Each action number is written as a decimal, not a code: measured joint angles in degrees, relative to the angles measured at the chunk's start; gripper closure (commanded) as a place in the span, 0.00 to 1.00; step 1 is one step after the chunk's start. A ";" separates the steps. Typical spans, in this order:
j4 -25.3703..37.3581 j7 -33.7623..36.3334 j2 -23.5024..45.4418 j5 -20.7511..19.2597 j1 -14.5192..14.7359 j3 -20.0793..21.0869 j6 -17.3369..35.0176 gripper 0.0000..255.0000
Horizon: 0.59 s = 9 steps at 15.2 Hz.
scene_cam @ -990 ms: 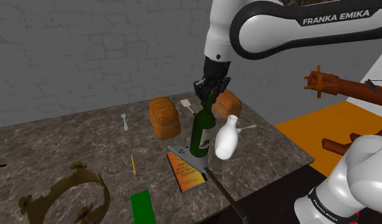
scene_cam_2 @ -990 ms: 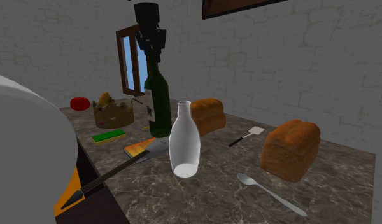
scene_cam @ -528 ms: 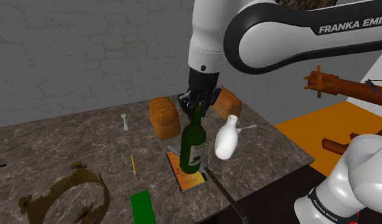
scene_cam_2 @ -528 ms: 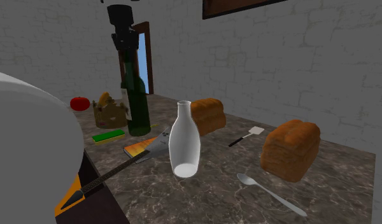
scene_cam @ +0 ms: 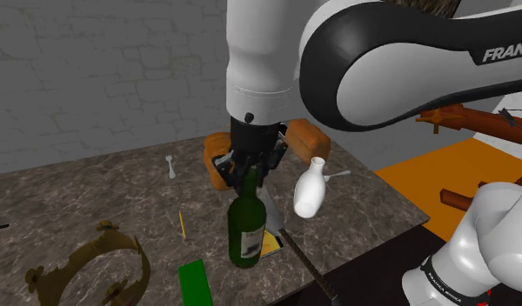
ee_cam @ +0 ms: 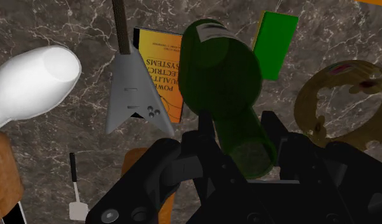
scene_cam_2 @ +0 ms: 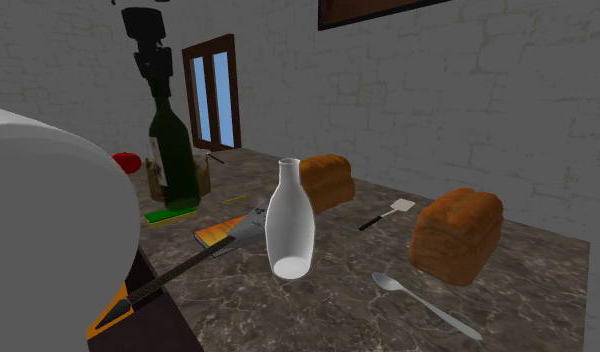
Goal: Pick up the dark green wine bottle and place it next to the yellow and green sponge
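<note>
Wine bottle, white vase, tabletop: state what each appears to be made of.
Wine bottle: dark green glass by the look, translucent and glossy. White vase: smooth plain white with a faint sheen; perhaps ceramic, but that stays open. Tabletop: dark polished stone, marble-like, by its pale veins.

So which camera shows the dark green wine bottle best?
The second exterior view: the dark green wine bottle shows side-on, shoulder to base, with its neck in the black gripper. The shoulder view shows it from above, label visible, with the gripper covering its top. The wrist view looks down its length, foreshortened.
</note>
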 measured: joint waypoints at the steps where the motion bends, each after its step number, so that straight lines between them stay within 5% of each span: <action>1: 1.33 1.86 1.49 -0.78 0.59 1.03 -0.09 1.00; 9: 3.72 8.82 6.89 -4.05 3.16 4.33 1.61 1.00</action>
